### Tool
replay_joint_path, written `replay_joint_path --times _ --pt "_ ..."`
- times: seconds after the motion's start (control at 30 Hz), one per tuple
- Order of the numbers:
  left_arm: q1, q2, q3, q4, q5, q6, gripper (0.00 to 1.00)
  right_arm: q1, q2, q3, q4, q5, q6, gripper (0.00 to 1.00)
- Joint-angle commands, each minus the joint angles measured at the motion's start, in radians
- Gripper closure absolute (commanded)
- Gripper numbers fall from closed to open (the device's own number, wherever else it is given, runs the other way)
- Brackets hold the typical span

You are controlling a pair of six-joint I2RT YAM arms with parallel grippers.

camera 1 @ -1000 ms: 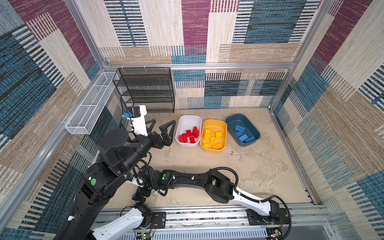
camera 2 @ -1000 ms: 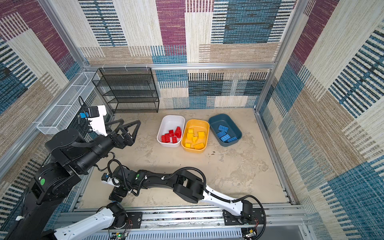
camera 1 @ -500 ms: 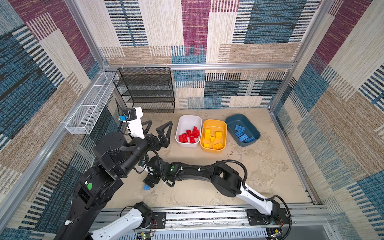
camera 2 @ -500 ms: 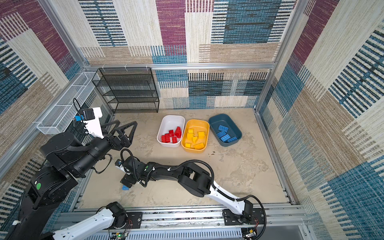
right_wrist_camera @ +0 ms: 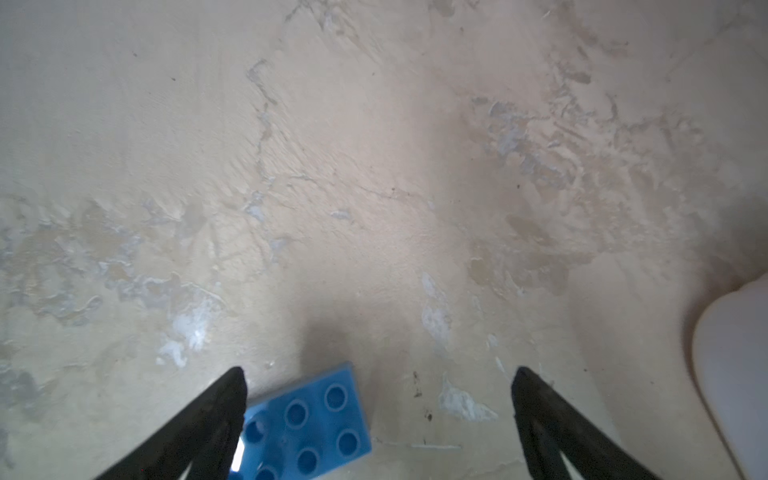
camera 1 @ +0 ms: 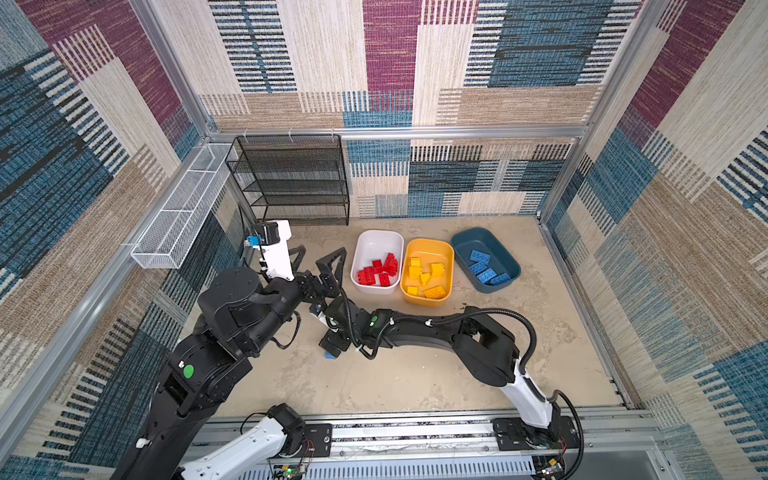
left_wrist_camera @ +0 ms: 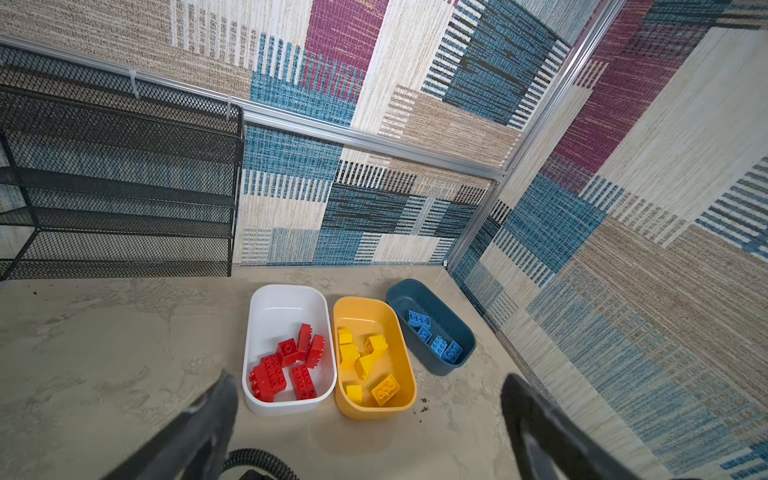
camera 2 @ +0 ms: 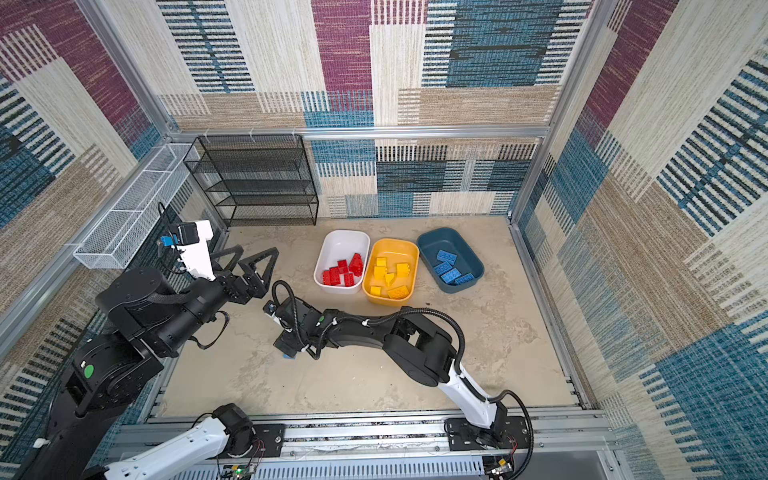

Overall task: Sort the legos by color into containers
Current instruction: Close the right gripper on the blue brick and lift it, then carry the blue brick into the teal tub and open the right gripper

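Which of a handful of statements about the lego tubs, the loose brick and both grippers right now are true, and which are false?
1. The white rounded plastic tub holds only red studded bricks. True.
2. The yellow rounded plastic tub holds blue bricks. False: it holds yellow studded bricks; the blue ones lie in the dark teal plastic tub.
3. One blue studded brick lies loose on the beige tabletop. True.
4. The right gripper is shut on it. False: its jaws stand open, with the brick by one finger, not gripped.
5. The left gripper is open and empty. True.
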Motion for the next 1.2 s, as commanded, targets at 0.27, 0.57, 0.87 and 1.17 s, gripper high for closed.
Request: replay_joint_path --times 0.27,0.57,0.87,1.17 --pt "0.001 -0.050 -0.031 -0.009 -0.036 0.030 0.01 0.001 -0.037 -0.032 -0.046 -0.196 -0.110 0.00" --pt "0.001 -0.059 -0.053 -0.011 -0.044 0.027 0.01 0.002 0.021 -0.046 -0.024 -0.204 -0.121 0.01" --pt "0.001 -0.050 -0.063 -0.005 -0.050 0.031 0.01 0.002 0.047 -0.042 -0.024 -0.217 -0.133 0.13" --pt "0.001 -0.049 -0.069 -0.007 -0.042 0.017 0.01 0.001 0.002 -0.098 0.040 -0.201 -0.101 0.33"
